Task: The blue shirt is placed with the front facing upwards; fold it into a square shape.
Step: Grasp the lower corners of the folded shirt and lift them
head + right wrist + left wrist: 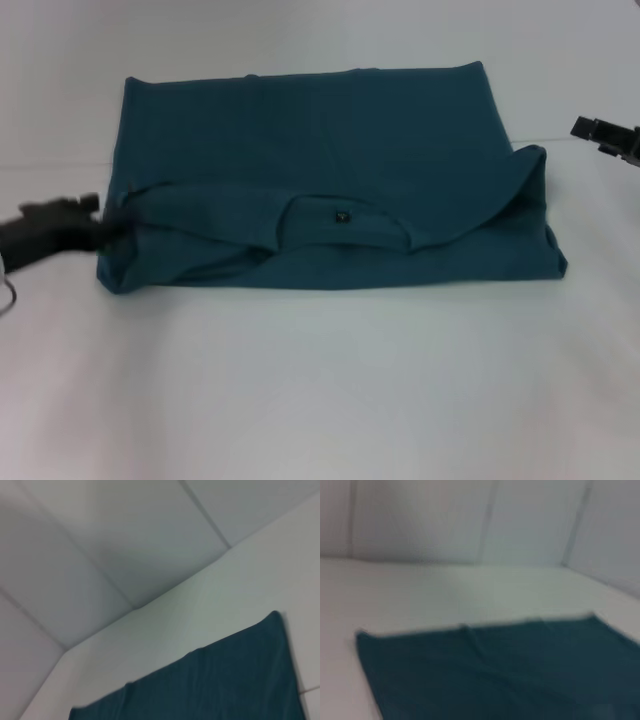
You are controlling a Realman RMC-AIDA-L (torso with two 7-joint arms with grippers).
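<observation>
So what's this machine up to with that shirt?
It is folding a blue shirt on a white table. The shirt already lies as a rough rectangle, collar showing near the front. The left gripper is at the shirt's left edge; the right gripper hangs off to the right, clear of the cloth.

Lab – white table (320,400), panelled walls (125,540)

blue shirt (320,180) | teal, folded rectangular | neck label up | flat on table

Your head view looks down at the shirt (320,170) on the surface (320,400); both wrist views sit low, sharing its far edge.
</observation>
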